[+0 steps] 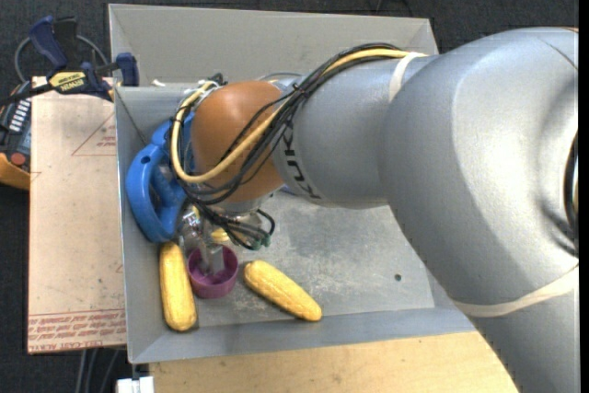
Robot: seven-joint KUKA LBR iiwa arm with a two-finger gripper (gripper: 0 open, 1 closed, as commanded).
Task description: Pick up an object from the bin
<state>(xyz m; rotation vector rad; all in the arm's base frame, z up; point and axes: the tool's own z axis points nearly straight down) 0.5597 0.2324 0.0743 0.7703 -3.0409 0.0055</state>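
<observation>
One gripper [208,244] low over a purple cup [212,281] in the grey bin [368,244].

Gripper observed at the mouth of the purple cup (small, round, upright, open end up), which stands near the bin's front wall. Contact with the cup's rim cannot be confirmed, and whether the gripper stands wide or narrow cannot be told, since the wrist's orange cover [235,143] and cables [184,138] hide much of it. First yellow corn cob [177,288] lies just left of the cup, pointing toward the front wall. Second yellow corn cob [283,292] lies just right of the cup, slanting away from it. Blue plastic item [147,193] (shape unclear, partly behind the wrist) sits beyond and left of the cup, near the first cob's far end.
</observation>
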